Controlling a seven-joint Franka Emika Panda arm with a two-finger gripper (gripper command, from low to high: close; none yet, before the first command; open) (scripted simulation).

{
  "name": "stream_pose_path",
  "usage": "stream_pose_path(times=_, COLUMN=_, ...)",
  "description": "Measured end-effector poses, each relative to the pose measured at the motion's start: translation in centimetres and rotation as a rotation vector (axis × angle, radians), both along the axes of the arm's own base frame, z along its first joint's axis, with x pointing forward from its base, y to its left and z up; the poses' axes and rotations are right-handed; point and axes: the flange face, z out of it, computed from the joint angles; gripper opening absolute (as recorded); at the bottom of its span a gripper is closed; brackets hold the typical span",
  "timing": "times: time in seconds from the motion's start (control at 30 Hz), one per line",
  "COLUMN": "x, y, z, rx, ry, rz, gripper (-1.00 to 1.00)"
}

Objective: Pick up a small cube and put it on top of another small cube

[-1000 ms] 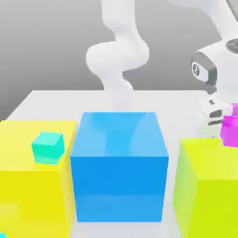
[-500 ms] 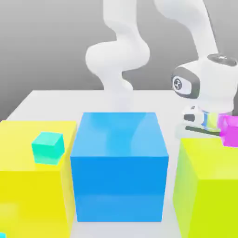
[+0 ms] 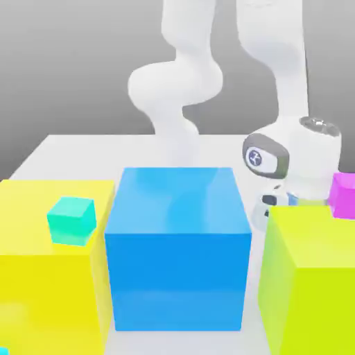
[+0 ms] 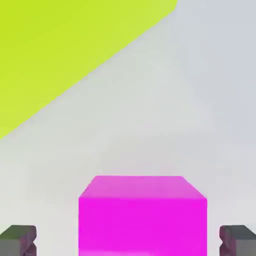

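Far left of the exterior frame: small teal cube (image 3: 71, 220), resting untouched on the large yellow block (image 3: 48, 277), nothing stacked on it. Centre: large blue block (image 3: 178, 243), bare on top. Right of centre: white arm (image 3: 274, 83) bent down behind the large lime-green block (image 3: 312, 284), wrist low over the pale grey bench (image 3: 83, 149). Far right edge: small magenta cube (image 3: 343, 195), sitting on the lime-green block.

In the hand view: tool (image 4: 128, 240) spread wide, released, dark fingertips (image 4: 18, 240) flanking another magenta cube (image 4: 142, 215) on both sides with clear gaps, no contact.

Judged early: approach and alignment about done. Left to do: closing, lifting, carrying across to the teal cube, setting down on top.
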Motion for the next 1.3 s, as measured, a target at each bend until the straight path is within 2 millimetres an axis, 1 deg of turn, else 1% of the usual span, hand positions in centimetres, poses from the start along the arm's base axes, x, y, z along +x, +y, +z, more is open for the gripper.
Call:
stream_pose_path(times=0.23, x=0.0, y=0.0, z=0.0, rx=0.002, ry=-0.002, rz=0.0, gripper=-1.0)
stream_pose_path(times=0.47, x=0.6, y=0.3, z=3.6, rx=0.004, ry=-0.016, rz=0.004, gripper=-1.0)
stream_pose_path(times=0.67, x=0.1, y=0.1, z=6.1, rx=0.002, ry=-0.004, rz=0.001, gripper=-1.0)
stream_pose_path(times=0.7, x=0.0, y=0.5, z=6.5, rx=0.001, ry=0.001, rz=0.021, gripper=-1.0)
stream_pose_path(times=0.73, x=0.2, y=1.3, z=7.2, rx=0.0, ry=0.007, rz=0.065, gripper=-1.0)
stream_pose_path(times=0.87, x=1.7, y=5.0, z=10.6, rx=-0.014, ry=0.021, rz=0.283, gripper=-1.0)
stream_pose_path(times=0.97, x=2.2, y=6.4, z=13.0, rx=0.01, ry=0.056, rz=0.4, gripper=-1.0)
stream_pose_path(times=1.07, x=3.1, y=6.7, z=15.7, rx=0.05, ry=0.091, rz=0.488, gripper=-1.0)
stream_pose_path(times=1.2, x=3.5, y=7.4, z=19.6, rx=0.111, ry=0.123, rz=0.629, gripper=-1.0)
stream_pose_path(times=1.3, x=4.8, y=6.2, z=24.4, rx=0.14, ry=0.103, rz=0.749, gripper=-1.0)
